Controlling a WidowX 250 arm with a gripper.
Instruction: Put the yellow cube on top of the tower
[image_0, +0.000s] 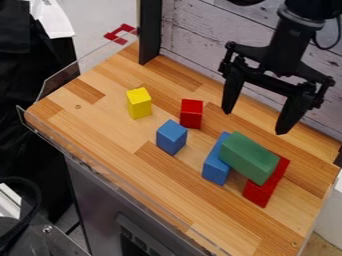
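Scanning from the left, I see dark cloth (17, 75) beside the cabinet, then a clear, flat panel (61, 82) edging the smooth wooden top (157, 172), whose strips run in pale and honey-brown grain. A red, angular bracket (121, 34) sits beyond the panel. The yellow cube (139, 103) stands on the wood near that left side, upright and a bit taller than it is wide, with crisp edges. Behind it rises a straight black post (150, 30). To the right of the yellow cube is a small blue block (172, 137) with flat faces, and a small red block (191, 115) stands just beside that, farther back. Next comes a long blue block (216, 162) lying on the wood; the chunky green block (248, 157) lies across it and over the long red block (267, 186), forming the low tower. My black claw (255, 121) hangs above and behind the tower, its two tapered fingers wide apart and pointing down. Behind it, I see a wall of whitish, rough-grained planks (200, 32).
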